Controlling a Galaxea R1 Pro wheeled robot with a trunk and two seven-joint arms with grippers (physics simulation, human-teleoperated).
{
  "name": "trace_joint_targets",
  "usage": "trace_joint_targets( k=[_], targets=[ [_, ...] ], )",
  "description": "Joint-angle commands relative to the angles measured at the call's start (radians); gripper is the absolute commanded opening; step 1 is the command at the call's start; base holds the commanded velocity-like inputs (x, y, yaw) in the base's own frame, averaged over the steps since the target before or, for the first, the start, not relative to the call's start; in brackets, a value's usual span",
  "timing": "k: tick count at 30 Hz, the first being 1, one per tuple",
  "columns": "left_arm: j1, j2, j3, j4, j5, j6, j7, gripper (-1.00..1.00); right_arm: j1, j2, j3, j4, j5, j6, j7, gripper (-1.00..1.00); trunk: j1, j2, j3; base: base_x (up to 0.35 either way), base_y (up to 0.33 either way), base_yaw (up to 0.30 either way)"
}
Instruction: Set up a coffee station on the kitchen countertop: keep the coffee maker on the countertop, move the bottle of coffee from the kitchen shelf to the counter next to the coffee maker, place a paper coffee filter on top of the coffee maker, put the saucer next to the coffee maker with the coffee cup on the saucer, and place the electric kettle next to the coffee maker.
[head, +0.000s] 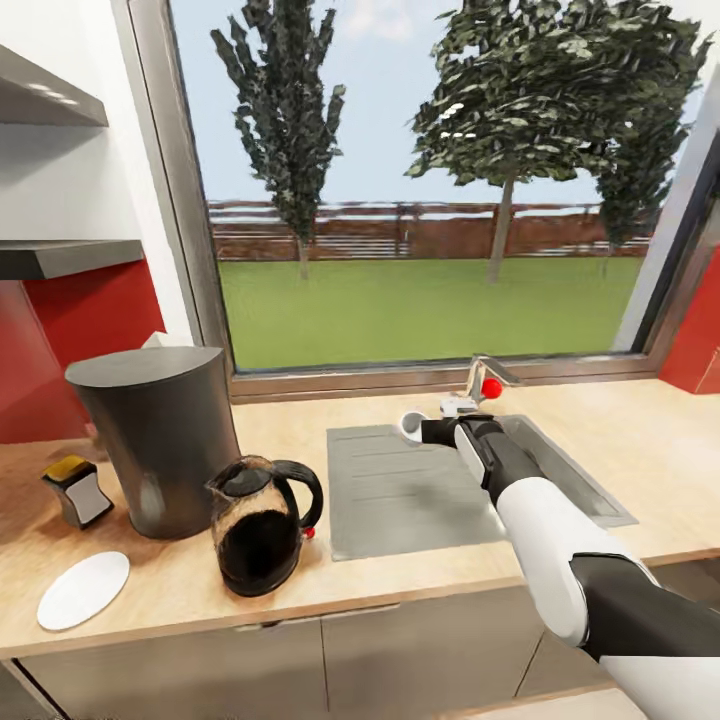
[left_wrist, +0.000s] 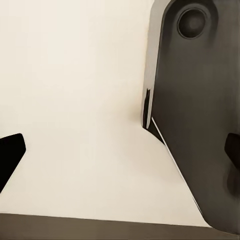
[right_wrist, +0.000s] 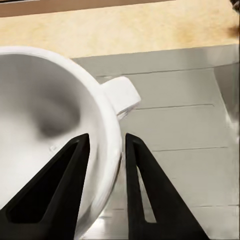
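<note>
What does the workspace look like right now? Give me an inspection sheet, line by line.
Surface: wooden countertop with a grey sink and drainboard set into it.
Job's things: coffee maker stands on the counter; electric kettle right beside it; saucer lies bare near the front edge; bottle of coffee stands left of the maker; coffee cup is over the drainboard; paper filter not made out.
Clutter: nothing seen.
Grippers: right gripper has its fingers astride the cup's rim, one inside, one outside; left gripper's state cannot be told.
Cables: nothing seen.
Surroundings: window onto lawn and trees, faucet, red wall, shelves at left.
</note>
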Motion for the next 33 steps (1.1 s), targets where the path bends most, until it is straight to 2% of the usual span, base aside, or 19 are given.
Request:
trace_joint_targets(
  k=[1, 13, 28, 33],
  targets=[
    [-0.001, 0.000, 0.004, 0.000, 0.000, 0.000, 0.001, 1.00, -0.001, 0.001, -0.008, -0.001, 0.006, 0.005, 0.006, -1.00, 0.000, -0.002, -0.002, -0.336, 0.011, -0.299],
    [-0.001, 0.001, 0.006, 0.000, 0.000, 0.000, 0.001, 1.00, -0.001, 0.004, -0.007, 0.000, 0.006, 0.004, 0.006, -1.00, 0.000, -0.002, -0.002, -0.336, 0.002, -0.287],
    [0.000, 0.002, 0.006, 0.000, 0.003, 0.000, 0.002, 1.00, -0.001, 0.008, -0.006, 0.001, 0.006, 0.004, 0.008, -1.00, 0.000, -0.002, -0.002, -0.296, 0.184, -0.022],
    [-0.001, 0.001, 0.006, 0.001, 0.003, 0.000, 0.002, 1.00, -0.001, 0.009, -0.008, -0.001, 0.007, 0.004, 0.008, -1.00, 0.000, -0.002, -0.002, -0.086, 0.076, 0.000]
  ],
)
